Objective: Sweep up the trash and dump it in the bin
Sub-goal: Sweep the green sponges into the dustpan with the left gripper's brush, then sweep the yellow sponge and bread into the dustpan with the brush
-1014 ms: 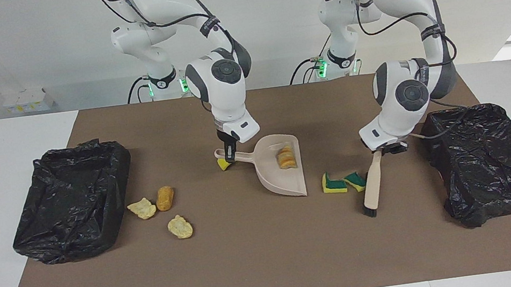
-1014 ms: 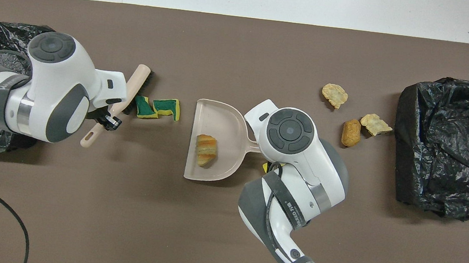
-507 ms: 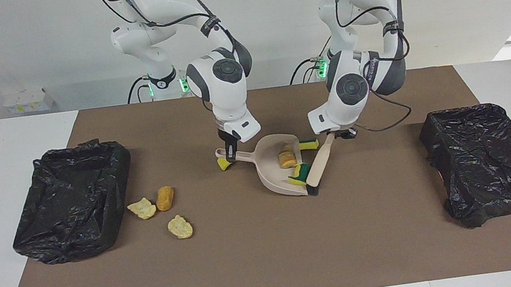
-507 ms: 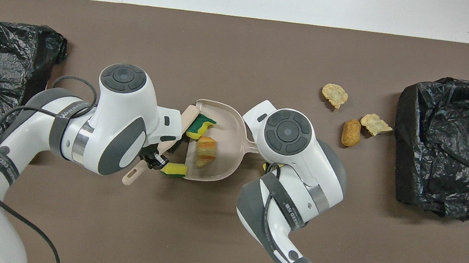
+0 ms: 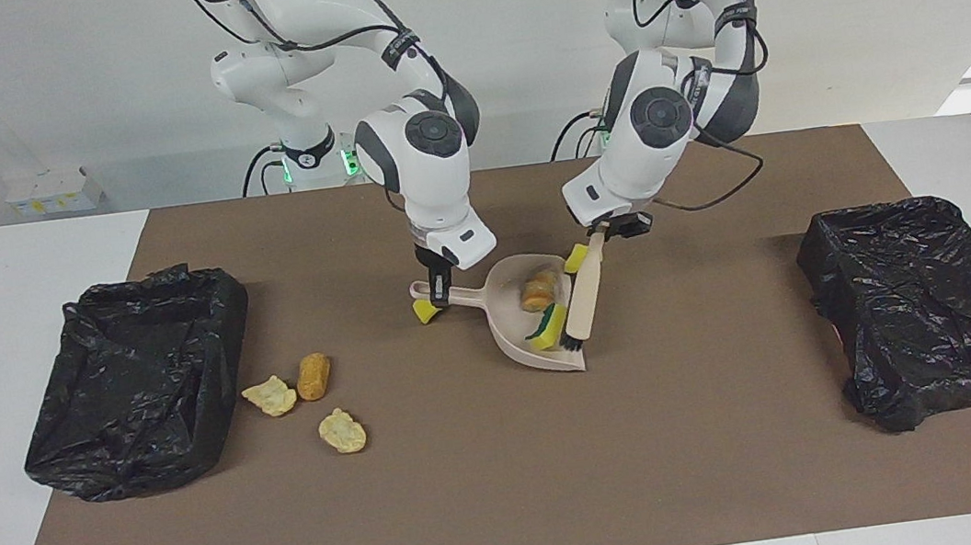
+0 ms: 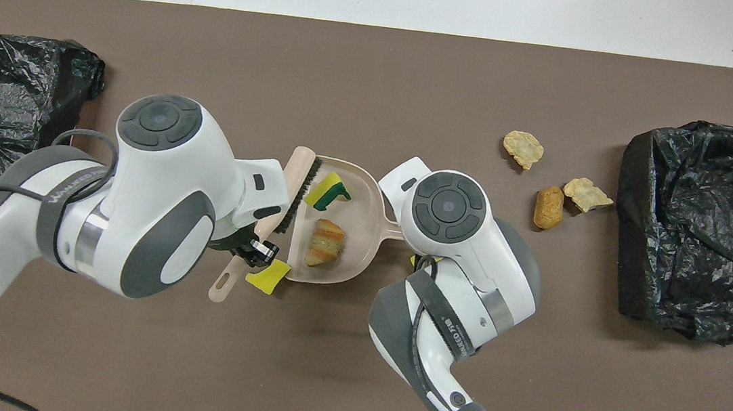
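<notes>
My right gripper (image 5: 440, 294) is shut on the handle of the beige dustpan (image 5: 520, 339) (image 6: 368, 192), which lies mid-mat. My left gripper (image 5: 602, 232) (image 6: 247, 248) is shut on the beige brush (image 5: 582, 294) (image 6: 298, 185), whose bristles stand at the pan's open mouth. In the pan lie an orange-brown lump (image 5: 538, 292) (image 6: 326, 243) and a yellow-green sponge piece (image 5: 549, 326) (image 6: 329, 191). One sponge piece (image 5: 576, 258) (image 6: 268, 277) sits just outside the pan's corner nearer the robots. A yellow bit (image 5: 426, 314) lies under the handle. Three trash bits (image 5: 314, 376) (image 6: 549, 207) lie beside the bin (image 5: 128, 381) (image 6: 698, 227).
A second black-lined bin (image 5: 925, 302) (image 6: 1, 119) stands at the left arm's end of the brown mat. The two pale lumps (image 5: 269, 396) (image 5: 342, 431) lie on either side of the orange-brown one, one nearer the right arm's bin, the other farther from it.
My left arm swept the brush and two sponge pieces from near its bin across to the dustpan. One piece went into the pan; the other slid to its corner. The right arm stayed put.
</notes>
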`<state>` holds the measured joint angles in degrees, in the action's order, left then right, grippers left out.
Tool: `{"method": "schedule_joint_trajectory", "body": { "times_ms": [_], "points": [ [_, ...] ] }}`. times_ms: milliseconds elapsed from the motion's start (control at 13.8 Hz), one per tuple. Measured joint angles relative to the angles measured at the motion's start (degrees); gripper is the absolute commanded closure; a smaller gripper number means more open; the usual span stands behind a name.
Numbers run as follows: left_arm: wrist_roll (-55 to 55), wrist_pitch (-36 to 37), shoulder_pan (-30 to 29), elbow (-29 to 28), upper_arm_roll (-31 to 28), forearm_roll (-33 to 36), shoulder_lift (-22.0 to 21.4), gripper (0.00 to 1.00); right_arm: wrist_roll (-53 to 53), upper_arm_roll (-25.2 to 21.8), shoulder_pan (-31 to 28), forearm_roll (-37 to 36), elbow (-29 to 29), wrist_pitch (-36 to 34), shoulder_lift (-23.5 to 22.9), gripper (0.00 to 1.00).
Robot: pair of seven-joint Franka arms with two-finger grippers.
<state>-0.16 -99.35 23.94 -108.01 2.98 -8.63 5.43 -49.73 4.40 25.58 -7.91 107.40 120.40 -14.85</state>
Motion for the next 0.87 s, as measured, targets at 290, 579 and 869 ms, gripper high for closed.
{"method": "schedule_joint_trajectory", "body": {
  "times_ms": [290, 579, 869],
  "points": [
    [-17.98, 6.28, -0.01, -3.92, 0.17, 0.01, -5.51, 1.00, 0.00, -0.02, 0.02, 0.00, 0.00, 0.00, 0.00, 1.00],
    [-34.68, 2.37, 1.89, -15.79, 0.51, 0.01, -11.49, 1.00, -1.57, -0.11, -0.02, 0.00, 0.00, 0.00, -0.08, 1.00],
    [-58.81, -6.91, 8.19, -24.71, 1.06, 0.00, -14.60, 1.00, -5.40, -0.17, -0.02, -2.19, 0.00, -0.01, -0.09, 1.00]
  ]
}}
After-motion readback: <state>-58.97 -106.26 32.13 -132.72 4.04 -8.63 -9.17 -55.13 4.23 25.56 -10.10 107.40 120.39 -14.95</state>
